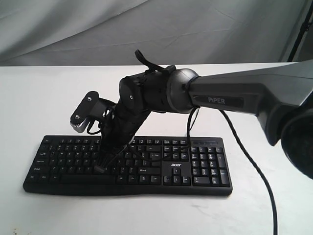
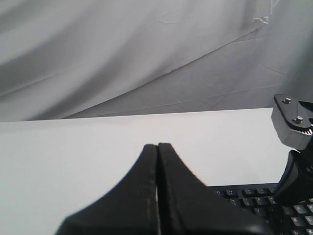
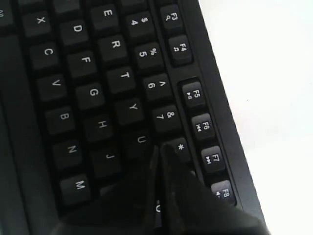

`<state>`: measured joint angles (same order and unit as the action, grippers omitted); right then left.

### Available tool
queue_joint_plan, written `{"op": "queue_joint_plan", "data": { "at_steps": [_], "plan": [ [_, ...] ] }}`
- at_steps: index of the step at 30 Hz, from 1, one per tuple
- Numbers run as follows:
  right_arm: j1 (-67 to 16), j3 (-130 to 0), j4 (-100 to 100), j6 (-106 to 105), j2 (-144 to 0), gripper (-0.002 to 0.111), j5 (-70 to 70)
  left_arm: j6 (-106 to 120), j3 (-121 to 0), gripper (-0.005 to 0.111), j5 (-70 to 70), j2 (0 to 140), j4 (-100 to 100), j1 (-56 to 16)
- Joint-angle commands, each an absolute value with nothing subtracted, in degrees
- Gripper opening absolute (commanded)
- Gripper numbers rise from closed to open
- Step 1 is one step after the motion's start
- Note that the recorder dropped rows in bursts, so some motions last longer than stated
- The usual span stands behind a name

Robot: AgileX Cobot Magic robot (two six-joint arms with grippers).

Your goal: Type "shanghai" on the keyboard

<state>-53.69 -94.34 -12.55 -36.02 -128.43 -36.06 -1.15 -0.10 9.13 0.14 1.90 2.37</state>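
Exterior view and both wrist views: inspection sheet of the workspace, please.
Surface: white table, flat.
Job's things: black keyboard, lying flat on the table.
Clutter: nothing seen.
Grippers: right gripper shut, tips low by the U and 8 keys, contact unclear; left gripper shut, off the keyboard.
Cables: black cable trailing across the table past the number pad.
Surroundings: grey cloth backdrop; dark stand pole at one corner.

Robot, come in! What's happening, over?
Right tool shut, tip by the U key of wide black plastic keyboard. Left tool shut, raised aside. Nothing blocking.
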Motion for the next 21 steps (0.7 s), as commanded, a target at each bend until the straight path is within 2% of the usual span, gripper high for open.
{"op": "queue_joint_plan", "data": {
  "at_steps": [1, 21],
  "plan": [
    [-54.0, -94.1, -13.0, -36.6, -128.4, 0.000, -35.4, -1.3, 0.0, 0.000, 8.8, 0.0, 1.8, 2.0],
    [-54.0, -94.1, -13.0, -36.6, -129.6, 0.000, -35.9, -1.3, 0.0, 0.000, 8.8, 0.0, 1.8, 2.0]
  ]
}}
